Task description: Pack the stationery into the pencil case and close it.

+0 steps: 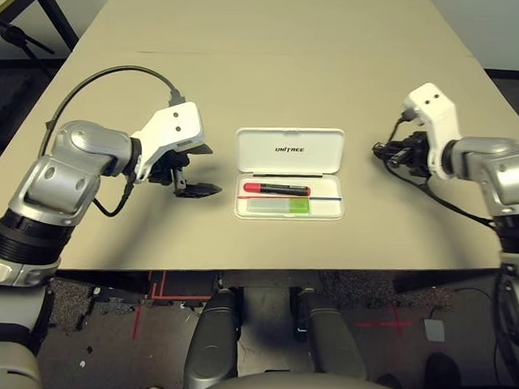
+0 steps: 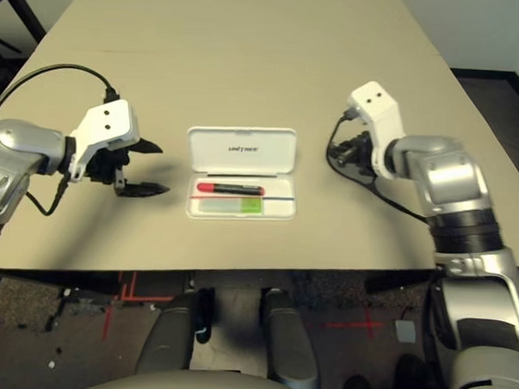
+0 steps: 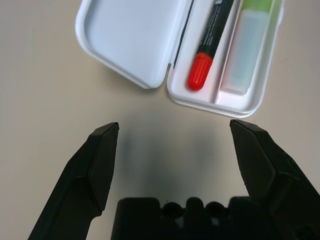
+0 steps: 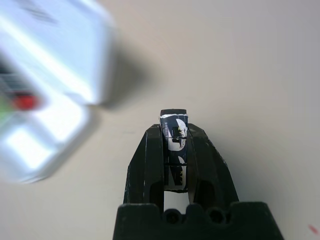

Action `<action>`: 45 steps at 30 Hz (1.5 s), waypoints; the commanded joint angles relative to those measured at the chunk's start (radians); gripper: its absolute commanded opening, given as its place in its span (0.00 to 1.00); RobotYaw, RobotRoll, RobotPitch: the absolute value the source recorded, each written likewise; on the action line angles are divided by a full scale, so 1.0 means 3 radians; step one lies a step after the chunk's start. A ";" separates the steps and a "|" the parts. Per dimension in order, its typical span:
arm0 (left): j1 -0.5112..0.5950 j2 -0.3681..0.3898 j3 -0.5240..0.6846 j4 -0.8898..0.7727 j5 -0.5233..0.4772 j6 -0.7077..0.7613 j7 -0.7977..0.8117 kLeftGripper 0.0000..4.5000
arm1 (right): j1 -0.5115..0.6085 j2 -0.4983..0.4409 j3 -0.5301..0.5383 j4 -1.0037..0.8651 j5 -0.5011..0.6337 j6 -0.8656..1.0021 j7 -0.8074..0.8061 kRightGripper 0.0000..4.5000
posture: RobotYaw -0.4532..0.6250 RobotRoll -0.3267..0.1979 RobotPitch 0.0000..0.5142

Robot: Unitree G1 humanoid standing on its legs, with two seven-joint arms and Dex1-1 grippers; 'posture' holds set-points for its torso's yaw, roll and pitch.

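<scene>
right claw (image 4: 174, 131) — small dark piece (image 4: 174, 145) pinched, pencil case (image 1: 288, 173) well apart

This looks like a robotics lab or test room rather than a home or shop. A long, plain beige table (image 1: 274, 66) fills the upper and middle part of the head views, bare apart from the test items at its centre. Below the table edge, in the lower part of the frame, the dark speckled floor (image 1: 116, 317) carries red tape marks (image 1: 152, 286), with a red cross (image 2: 363, 324) at lower right, the kind used to fix positions for repeated trials. A black stand or frame leg (image 1: 17, 29) sits at the upper left corner, and a dark baseboard (image 2: 497, 76) runs along the wall at upper right
</scene>
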 commanded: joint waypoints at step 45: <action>0.0272 0.0093 0.0350 -0.0216 -0.0384 0.0035 -0.0066 1.00 | -0.0049 0.0457 0.0989 0.0464 -0.0526 -0.2103 0.1414 0.08 | 0.48 0.62 0.34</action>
